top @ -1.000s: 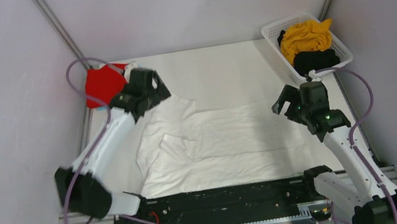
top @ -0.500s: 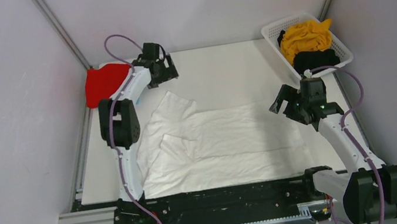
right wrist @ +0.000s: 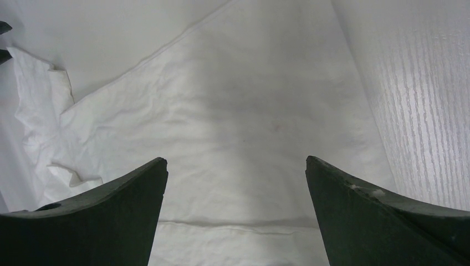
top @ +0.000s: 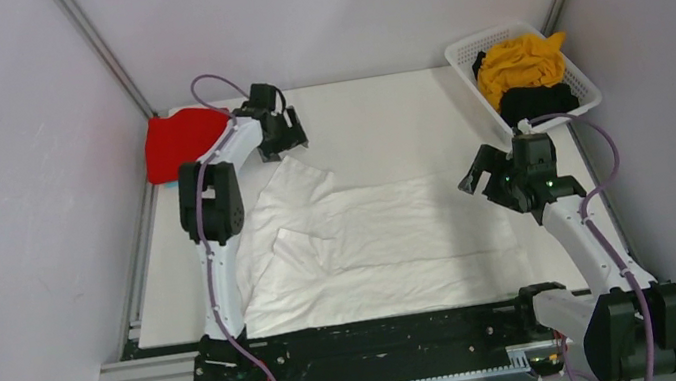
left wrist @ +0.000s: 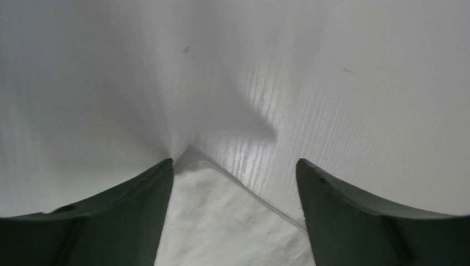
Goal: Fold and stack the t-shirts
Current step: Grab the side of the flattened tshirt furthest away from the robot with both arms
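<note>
Where the left pincer (left wrist: 234,162) gapes — white t-shirt (left wrist: 221,221) corner lies between fingers.

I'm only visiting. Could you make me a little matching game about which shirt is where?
Shirts:
1. white t-shirt
2. red t-shirt
3. yellow t-shirt
4. black t-shirt

Places:
A. far end of the basket
B. far left corner of the table
C. near end of the basket
D. spread out mid-table

Pairs: 1-D, 2-B, 3-A, 4-C
</note>
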